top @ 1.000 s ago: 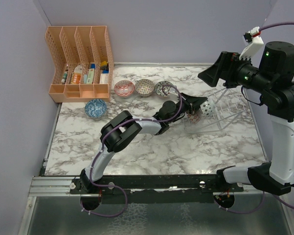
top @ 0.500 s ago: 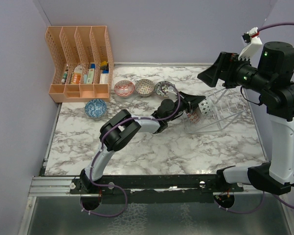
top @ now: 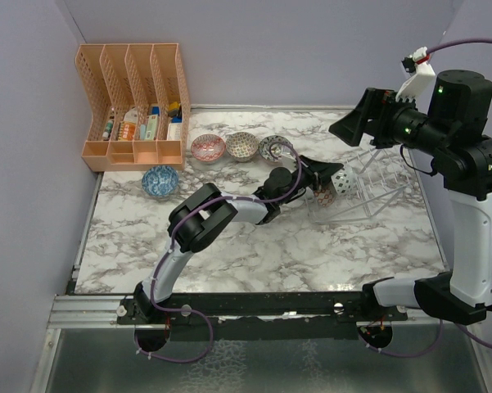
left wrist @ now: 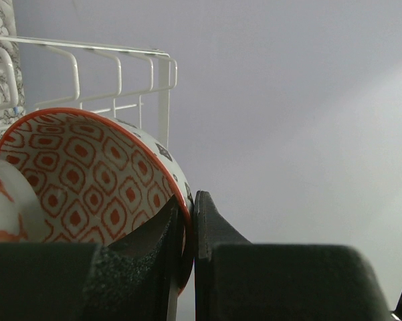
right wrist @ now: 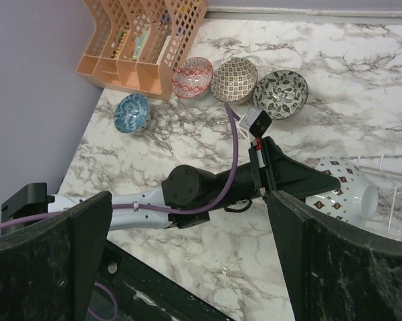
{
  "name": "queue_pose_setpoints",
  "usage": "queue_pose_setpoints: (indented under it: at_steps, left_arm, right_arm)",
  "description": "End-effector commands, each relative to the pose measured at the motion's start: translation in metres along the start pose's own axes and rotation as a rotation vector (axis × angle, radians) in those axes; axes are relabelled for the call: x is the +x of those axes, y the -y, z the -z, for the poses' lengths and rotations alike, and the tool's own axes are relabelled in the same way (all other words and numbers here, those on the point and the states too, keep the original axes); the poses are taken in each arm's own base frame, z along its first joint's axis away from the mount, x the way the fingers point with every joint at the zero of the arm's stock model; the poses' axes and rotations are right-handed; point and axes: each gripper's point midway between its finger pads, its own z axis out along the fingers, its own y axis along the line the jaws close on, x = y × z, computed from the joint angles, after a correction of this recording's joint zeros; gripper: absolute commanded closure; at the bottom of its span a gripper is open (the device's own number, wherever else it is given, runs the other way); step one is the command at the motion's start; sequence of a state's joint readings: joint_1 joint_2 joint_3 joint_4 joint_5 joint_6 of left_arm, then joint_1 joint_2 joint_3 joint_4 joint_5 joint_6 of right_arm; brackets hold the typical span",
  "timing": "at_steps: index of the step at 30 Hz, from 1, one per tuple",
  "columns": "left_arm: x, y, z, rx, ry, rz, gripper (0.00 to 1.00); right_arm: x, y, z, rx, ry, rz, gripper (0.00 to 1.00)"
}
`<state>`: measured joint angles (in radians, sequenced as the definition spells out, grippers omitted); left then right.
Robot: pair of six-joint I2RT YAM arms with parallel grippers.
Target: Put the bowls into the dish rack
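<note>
My left gripper [top: 331, 174] [left wrist: 190, 207] is shut on the rim of a bowl [top: 344, 182] [left wrist: 87, 180] that is white with dark diamonds outside and orange-patterned inside. It holds the bowl on edge at the left end of the dish rack [top: 378, 185] [left wrist: 120, 73]. A second bowl [left wrist: 1, 207] leans just beside it. My right gripper [top: 356, 123] [right wrist: 190, 200] hangs open high above the rack, empty. On the table stand a blue bowl [top: 160, 180] [right wrist: 132, 112], a pink bowl [top: 207, 148], a red-brown one [top: 242, 146] and a dark-patterned one [top: 273, 148].
An orange slotted organizer [top: 135, 98] with small items stands at the back left, against the wall. The left arm [top: 229, 211] stretches across the middle of the marble table [top: 254, 254]. Purple walls close in the left and back sides.
The left gripper and its bowl have shifted slightly at the rack's left end. The right arm has barely moved.
</note>
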<state>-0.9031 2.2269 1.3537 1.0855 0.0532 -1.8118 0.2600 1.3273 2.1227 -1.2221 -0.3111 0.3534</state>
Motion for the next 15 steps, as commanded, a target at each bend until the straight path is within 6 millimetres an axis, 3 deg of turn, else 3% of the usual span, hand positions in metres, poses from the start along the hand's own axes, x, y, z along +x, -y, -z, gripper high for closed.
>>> queue_pose_setpoints:
  at_steps: [1,15]
  left_arm:
    - [0.0065,0.0137,0.0009,0.058,-0.032,0.013,0.85]
    - [0.0058,0.0089,-0.0001,-0.005,-0.022,0.005,0.63]
  right_arm:
    - [-0.0026,-0.0045,0.0054,-0.023,0.018,0.022,0.01]
    - [0.0020,-0.0021,0.0040,-0.019,0.011,0.018,0.01]
